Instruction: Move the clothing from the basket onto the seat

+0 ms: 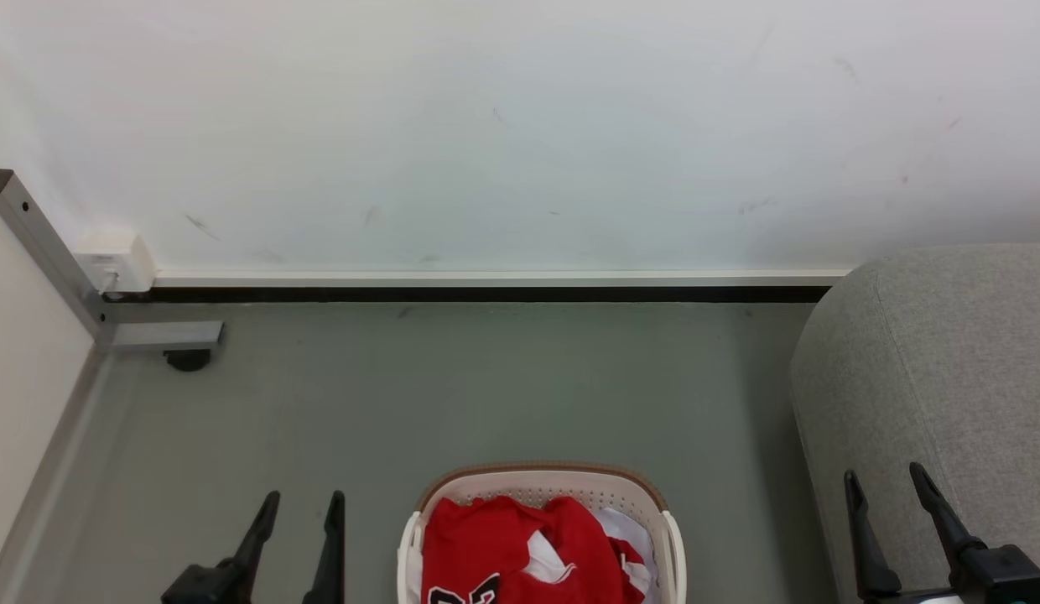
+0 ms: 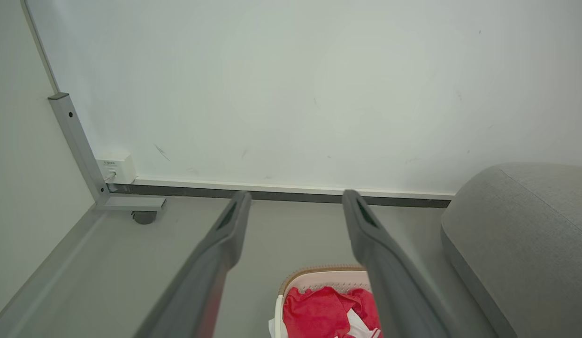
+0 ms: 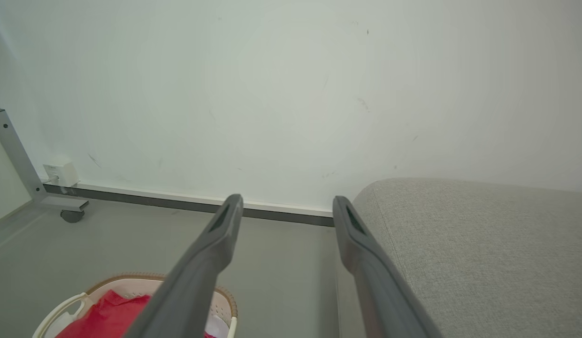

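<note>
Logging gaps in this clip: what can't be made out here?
- Cream-white perforated plastic basket: near half cut off by the head view's bottom edge.
- Red garments inside: black-and-white print cropped by that edge; piece count unclear.
- Light-grey woven-fabric seat: extent cut off by the right edge in every view.

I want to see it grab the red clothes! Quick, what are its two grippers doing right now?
Left gripper: open, holding nothing.
Right gripper: open, holding nothing.
</note>
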You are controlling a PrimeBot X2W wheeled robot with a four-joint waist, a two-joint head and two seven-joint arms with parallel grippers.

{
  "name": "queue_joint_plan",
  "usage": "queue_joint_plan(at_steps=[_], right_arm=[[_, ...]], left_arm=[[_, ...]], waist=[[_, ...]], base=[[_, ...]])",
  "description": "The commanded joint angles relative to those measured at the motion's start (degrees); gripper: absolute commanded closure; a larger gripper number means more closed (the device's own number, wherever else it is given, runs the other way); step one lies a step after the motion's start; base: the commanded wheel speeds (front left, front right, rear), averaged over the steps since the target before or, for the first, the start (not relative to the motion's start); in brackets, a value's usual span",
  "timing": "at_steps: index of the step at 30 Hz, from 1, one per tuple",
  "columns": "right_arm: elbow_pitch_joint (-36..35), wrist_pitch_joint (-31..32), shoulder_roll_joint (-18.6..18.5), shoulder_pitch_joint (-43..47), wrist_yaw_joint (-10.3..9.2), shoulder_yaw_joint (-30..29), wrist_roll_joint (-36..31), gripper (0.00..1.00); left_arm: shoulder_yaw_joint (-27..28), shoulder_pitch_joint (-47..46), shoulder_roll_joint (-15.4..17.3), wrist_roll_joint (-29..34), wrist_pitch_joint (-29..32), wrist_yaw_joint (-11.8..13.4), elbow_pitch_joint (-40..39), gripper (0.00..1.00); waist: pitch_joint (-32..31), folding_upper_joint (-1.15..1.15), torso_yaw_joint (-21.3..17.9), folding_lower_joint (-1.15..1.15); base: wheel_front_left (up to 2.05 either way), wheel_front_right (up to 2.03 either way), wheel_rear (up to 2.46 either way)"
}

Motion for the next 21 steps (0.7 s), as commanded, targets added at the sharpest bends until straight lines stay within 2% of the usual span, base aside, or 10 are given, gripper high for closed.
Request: queue_joint_plan(at_steps=[1, 10, 21], right_arm=[[0.06, -0.38, 0.1, 0.59, -0.11, -0.47, -1.36, 0.0], [1.04, -0.41, 0.93, 0.44, -0.12, -1.68, -4.0, 0.0], [0.83, -0.4, 0.85, -0.53, -0.12, -0.87, -2.61, 0.0]], left_arm=[[-0.02, 0.68, 0.52, 1.58, -0.47, -0.25, 0.1, 0.0], [-0.22, 0.82, 0.45, 4.42, -1.34, -0.74, 0.79, 0.0], [0.4, 0.52, 0.32, 3.8, -1.28, -0.88, 1.11, 0.0]], waist=[[0.0, 0.0, -0.02, 0.0], [0.13, 0.0, -0.19, 0.0], [0.96, 0.0, -1.45, 0.0]], base=[[0.0, 0.0, 0.0], [0.0, 0.0, 0.0], [0.0, 0.0, 0.0]])
